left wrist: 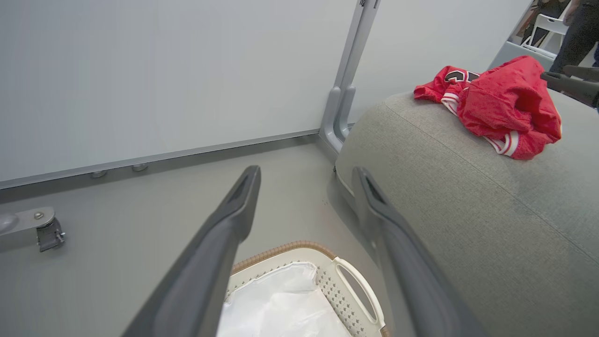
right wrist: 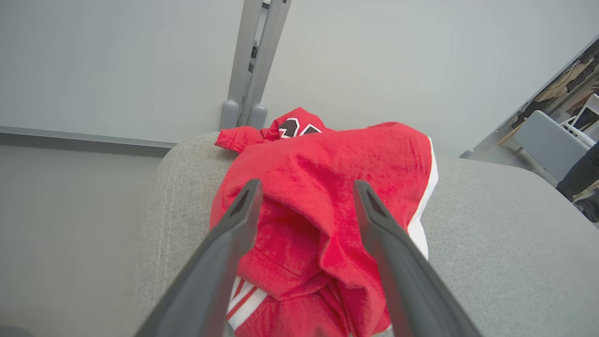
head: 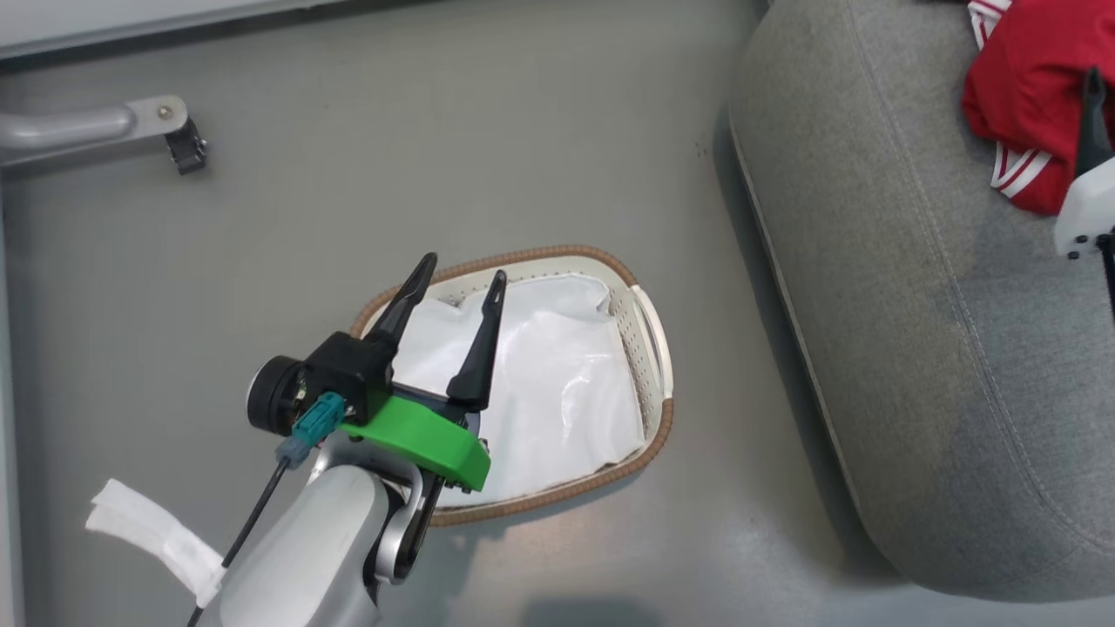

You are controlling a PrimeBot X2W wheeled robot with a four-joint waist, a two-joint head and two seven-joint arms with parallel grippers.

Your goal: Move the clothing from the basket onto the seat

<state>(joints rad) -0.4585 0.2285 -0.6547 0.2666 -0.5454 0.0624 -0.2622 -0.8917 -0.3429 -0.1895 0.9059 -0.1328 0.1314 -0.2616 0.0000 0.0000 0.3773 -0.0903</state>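
Head view: basket (head: pixel 649 348) holds just its white liner (head: pixel 557 374), red clothing (head: pixel 1028 78) heaped at two o'clock on the seat (head: pixel 915 305). Left fingers (head: pixel 479 348) and right fingers (right wrist: pixel 234 224) spread, empty. Transfer looks done; lift yours clear of the pile.

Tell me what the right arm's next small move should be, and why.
Probably lift the right gripper straight up, clear of the clothing. Its jaws stand open over that red pile, which lies on the seat. The white liner of the basket looks bare, so nothing seems left to carry.
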